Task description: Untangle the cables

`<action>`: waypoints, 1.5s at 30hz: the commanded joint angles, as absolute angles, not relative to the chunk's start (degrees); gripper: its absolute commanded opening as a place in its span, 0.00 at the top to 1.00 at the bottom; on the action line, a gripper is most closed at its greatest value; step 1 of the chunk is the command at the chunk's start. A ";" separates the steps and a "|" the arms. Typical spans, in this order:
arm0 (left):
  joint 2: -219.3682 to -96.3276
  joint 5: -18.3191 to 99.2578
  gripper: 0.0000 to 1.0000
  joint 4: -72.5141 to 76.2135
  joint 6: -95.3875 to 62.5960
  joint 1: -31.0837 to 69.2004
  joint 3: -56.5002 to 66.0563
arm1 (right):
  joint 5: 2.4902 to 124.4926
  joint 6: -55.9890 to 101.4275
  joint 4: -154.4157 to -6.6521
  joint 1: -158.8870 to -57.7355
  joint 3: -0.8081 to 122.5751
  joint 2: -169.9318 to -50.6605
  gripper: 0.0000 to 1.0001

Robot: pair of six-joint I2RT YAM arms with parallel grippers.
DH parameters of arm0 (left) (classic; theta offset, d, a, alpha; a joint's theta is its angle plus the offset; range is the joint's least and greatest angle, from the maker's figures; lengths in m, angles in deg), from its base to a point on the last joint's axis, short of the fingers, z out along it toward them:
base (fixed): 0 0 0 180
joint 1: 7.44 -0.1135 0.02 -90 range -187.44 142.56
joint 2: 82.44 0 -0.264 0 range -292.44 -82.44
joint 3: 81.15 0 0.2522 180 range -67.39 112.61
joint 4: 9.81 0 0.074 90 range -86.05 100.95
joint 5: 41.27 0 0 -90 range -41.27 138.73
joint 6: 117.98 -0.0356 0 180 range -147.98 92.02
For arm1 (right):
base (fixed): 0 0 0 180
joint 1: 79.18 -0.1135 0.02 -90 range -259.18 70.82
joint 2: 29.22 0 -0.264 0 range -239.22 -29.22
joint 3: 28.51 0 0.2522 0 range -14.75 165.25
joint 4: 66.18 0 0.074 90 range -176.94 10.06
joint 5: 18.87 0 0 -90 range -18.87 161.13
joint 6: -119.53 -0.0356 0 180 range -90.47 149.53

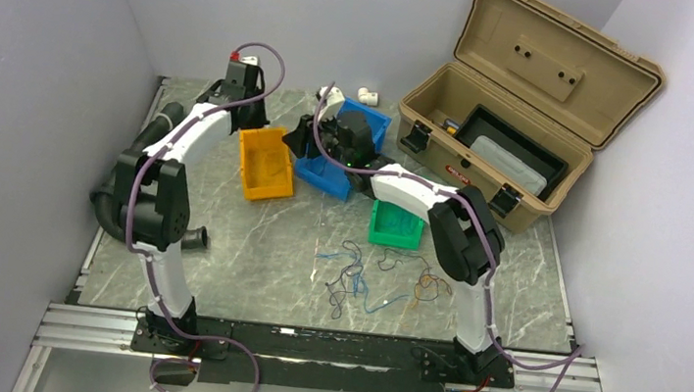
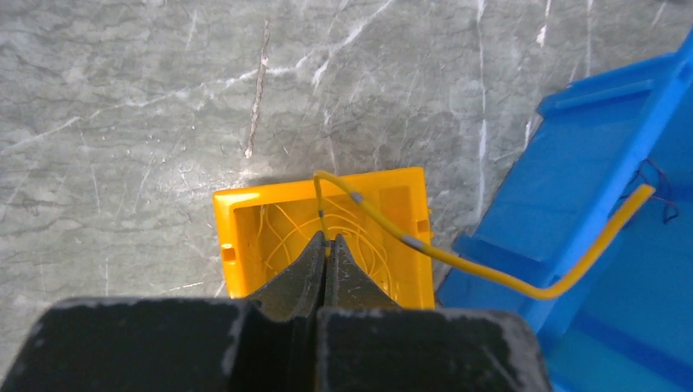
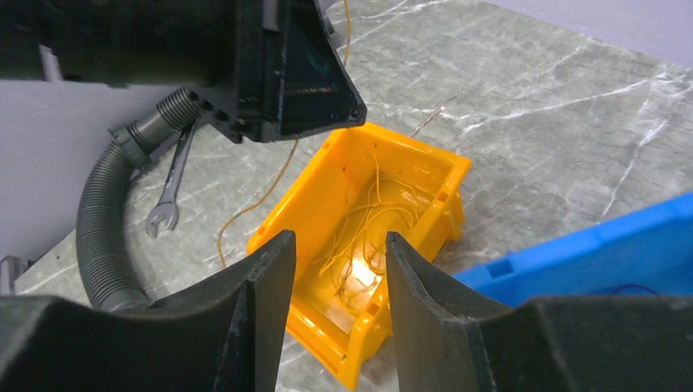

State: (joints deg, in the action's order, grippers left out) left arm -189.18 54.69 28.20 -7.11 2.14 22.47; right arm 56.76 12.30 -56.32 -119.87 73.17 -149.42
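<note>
A tangle of thin blue, orange and dark cables (image 1: 381,279) lies loose on the marble table in front of the arms. My left gripper (image 2: 327,239) is shut on a thin yellow cable (image 2: 458,260) and holds it above the yellow bin (image 2: 237,237), which has several yellow cables in it (image 3: 372,216). The held cable hangs down past the bin (image 3: 286,163). In the top view the left gripper (image 1: 246,111) is at the back, over the yellow bin (image 1: 263,162). My right gripper (image 3: 339,241) is open and empty, beside the yellow bin and facing it (image 1: 302,137).
A blue bin stands right of the yellow bin, a green bin (image 1: 395,226) nearer the front. An open tan toolbox (image 1: 487,143) is at the back right. A black corrugated hose (image 3: 98,237) and a wrench (image 3: 167,204) lie at the left.
</note>
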 commanded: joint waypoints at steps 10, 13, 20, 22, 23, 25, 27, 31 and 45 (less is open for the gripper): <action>-190.50 68.40 0.91 14.09 -6.44 6.26 15.04 | 55.17 8.89 -48.05 -118.71 57.90 -135.36 0.51; -188.93 70.36 0.82 9.48 -6.23 6.70 11.43 | 55.05 8.24 -47.55 -118.39 55.07 -132.27 0.50; -186.46 70.30 0.40 11.19 -7.94 6.69 13.50 | 55.47 8.61 -50.89 -117.83 50.26 -126.27 0.47; -185.92 69.72 0.35 12.84 -8.97 6.61 15.24 | 55.47 8.02 -50.30 -117.50 47.88 -124.64 0.47; -185.89 69.13 0.33 13.93 -9.71 6.52 16.48 | 55.36 7.74 -50.24 -117.38 46.96 -123.89 0.47; -185.89 67.55 0.30 16.93 -10.21 6.57 19.29 | 55.29 7.57 -50.42 -117.17 45.56 -122.58 0.47; -185.63 67.42 0.30 20.02 -9.94 6.62 20.99 | 55.45 7.71 -51.00 -117.01 44.40 -121.35 0.47; -183.43 67.56 0.32 23.97 -9.82 6.59 21.29 | 55.59 7.53 -51.61 -116.34 41.87 -118.66 0.47; -188.92 52.36 0.31 25.77 -5.02 3.18 26.79 | 56.76 7.78 -56.06 -115.36 37.04 -108.66 0.47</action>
